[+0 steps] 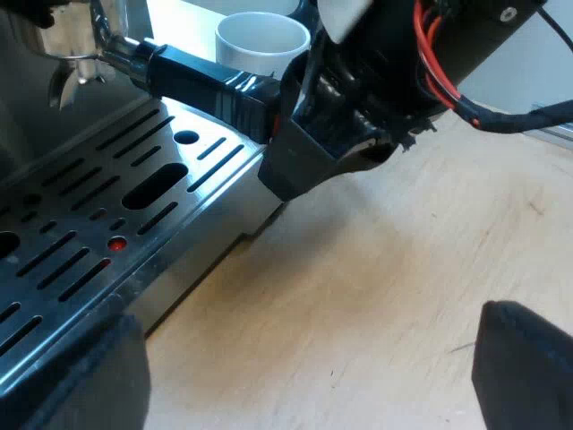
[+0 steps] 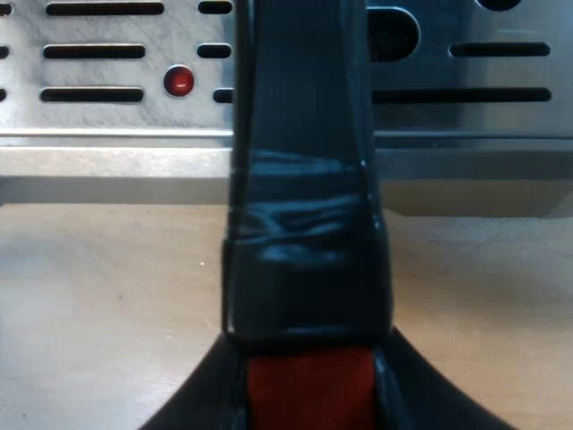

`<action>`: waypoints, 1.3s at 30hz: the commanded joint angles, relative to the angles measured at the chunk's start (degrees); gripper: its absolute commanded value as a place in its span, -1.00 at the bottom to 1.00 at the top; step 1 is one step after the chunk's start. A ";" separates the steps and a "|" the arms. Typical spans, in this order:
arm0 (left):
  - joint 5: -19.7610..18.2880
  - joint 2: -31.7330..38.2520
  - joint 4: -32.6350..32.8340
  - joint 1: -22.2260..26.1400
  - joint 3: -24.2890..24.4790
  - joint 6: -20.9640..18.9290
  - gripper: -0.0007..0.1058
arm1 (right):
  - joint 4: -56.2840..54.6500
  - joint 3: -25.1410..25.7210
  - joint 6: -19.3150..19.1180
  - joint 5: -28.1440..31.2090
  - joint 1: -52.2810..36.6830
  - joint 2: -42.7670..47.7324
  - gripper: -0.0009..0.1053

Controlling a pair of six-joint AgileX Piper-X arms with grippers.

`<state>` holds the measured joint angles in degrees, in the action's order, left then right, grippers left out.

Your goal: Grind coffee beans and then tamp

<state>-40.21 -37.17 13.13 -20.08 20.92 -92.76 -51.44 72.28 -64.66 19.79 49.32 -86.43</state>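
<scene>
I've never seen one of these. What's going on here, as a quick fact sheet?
Left claw: open, holding nothing, over the pale wooden table beside the slotted steel drip tray
Right claw: shut on the metal holder by its dark, red-tipped handle
Holder: above the tray
Cup: white round mug, upright, beyond the handle

a white mug (image 1: pixel 261 40) stood upright, its mouth open to above and its inner wall white and smooth. its lower part was hidden, so it could not be told on what it stood. the table (image 1: pixel 385 287) was of pale wood with a fine grain. a few small dark marks and thin scratches lay on it, and in one band the wood looked more brown and shadowed. along the table's edge ran a metal strip (image 1: pixel 562 136) — behind it was a plain light-grey surface (image 1: pixel 530 79).
</scene>
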 commanded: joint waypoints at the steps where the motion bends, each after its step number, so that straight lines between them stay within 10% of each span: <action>1: -0.71 0.30 -1.16 -0.40 0.30 0.28 0.61 | -2.19 0.22 -0.59 -0.53 1.07 -0.03 -0.98; 39: -0.71 0.30 -1.16 -0.40 0.30 0.28 0.61 | -6.90 0.22 3.74 2.72 5.95 2.62 -0.98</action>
<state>-40.21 -37.17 13.13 -20.08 20.92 -92.71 -58.71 72.11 -60.75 20.34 55.01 -84.58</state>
